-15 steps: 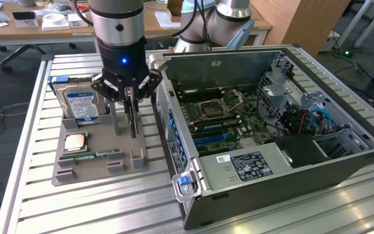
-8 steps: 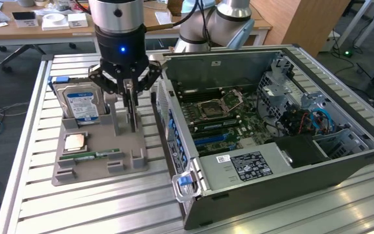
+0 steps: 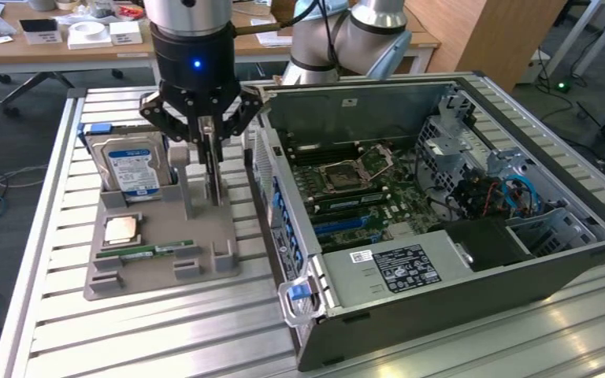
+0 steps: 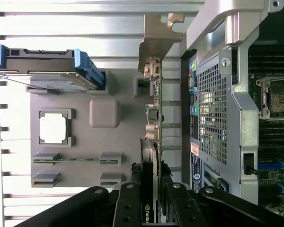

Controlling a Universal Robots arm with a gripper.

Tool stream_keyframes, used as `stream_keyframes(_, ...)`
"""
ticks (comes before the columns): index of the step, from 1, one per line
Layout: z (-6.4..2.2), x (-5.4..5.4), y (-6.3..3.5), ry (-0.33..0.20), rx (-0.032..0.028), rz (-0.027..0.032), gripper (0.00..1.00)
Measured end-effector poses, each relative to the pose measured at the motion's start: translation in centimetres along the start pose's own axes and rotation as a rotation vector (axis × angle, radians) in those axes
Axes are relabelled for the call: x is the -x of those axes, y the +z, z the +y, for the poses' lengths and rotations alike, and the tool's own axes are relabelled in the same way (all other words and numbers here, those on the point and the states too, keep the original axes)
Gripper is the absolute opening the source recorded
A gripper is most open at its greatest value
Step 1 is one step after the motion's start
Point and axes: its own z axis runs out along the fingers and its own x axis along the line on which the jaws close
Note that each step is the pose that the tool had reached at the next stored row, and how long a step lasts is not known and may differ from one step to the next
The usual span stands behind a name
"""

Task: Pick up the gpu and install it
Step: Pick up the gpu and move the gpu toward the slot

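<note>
Between the fingers point(image 4: 128, 204) of the claw point(image 3: 211, 156), the gpu point(image 3: 215, 189) is clamped by its top edge; judged light, stiff, fragile: hold bare board edge, not components.

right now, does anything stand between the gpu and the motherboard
The gpu stands in the grey holder, the gripper closed on it. The rear wall of the case stands between it and the motherboard. The case is open above, and nothing visible covers the slots there.
</note>
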Motion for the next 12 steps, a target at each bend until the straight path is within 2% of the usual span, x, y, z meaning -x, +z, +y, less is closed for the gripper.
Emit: stream_keyframes(12, 0.13, 0.1, -2.4, 0.0, 0.0, 0.0, 0.26)
